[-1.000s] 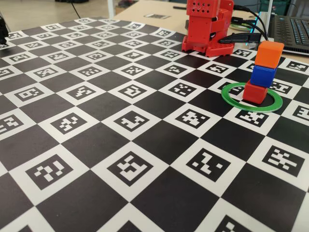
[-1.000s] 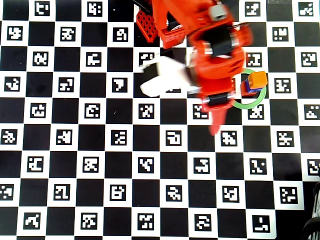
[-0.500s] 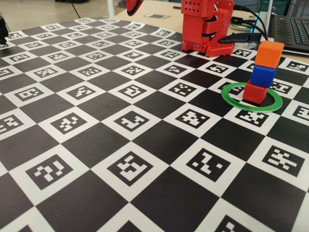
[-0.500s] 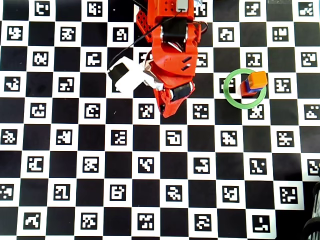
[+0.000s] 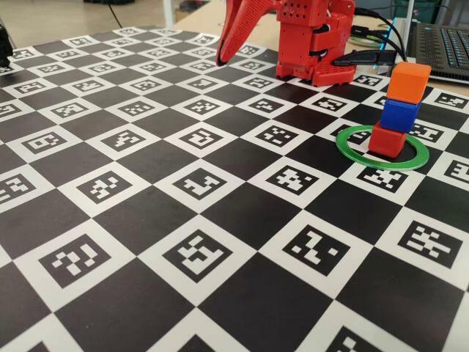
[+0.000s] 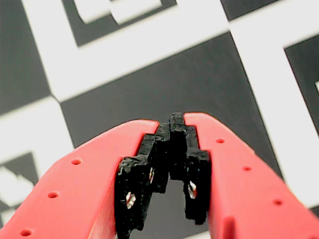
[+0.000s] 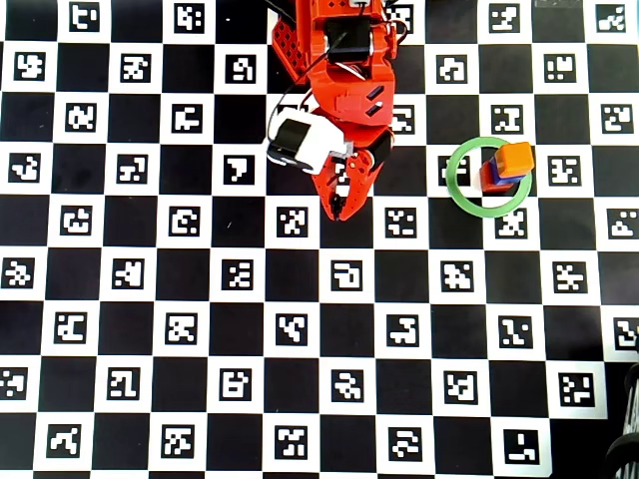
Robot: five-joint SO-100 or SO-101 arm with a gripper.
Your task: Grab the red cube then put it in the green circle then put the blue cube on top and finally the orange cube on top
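Pulling back toward its base, the arm is now folding in on itself, and the tool [image 7: 337, 212] is hanging over the checkerboard bench [image 5: 220, 242] well apart from the stack, whereas a second ago it was reaching out beside the green circle [image 7: 488, 177] and partly covering it in the overhead view. In the wrist view the tool [image 6: 172, 122] is showing its black pads [image 6: 149, 174] meeting at the tips with nothing between them, so it is standing together and empty. The stack itself is not moving across the three moments: in the fixed view the red cube [image 5: 387, 138] is sitting inside the green circle [image 5: 352, 154], toward its far side rather than dead centre, the blue cube [image 5: 399, 115] is resting on it, and the orange cube [image 5: 408, 81] is resting on top, slightly turned relative to the ones below. From above only the orange cube [image 7: 515, 159] is showing clearly, with slivers of the lower cubes at its edge. Judging from this, the task is looking complete, and the retreat is reading as the arm heading home; the tower is appearing steady with nothing near enough to disturb it.
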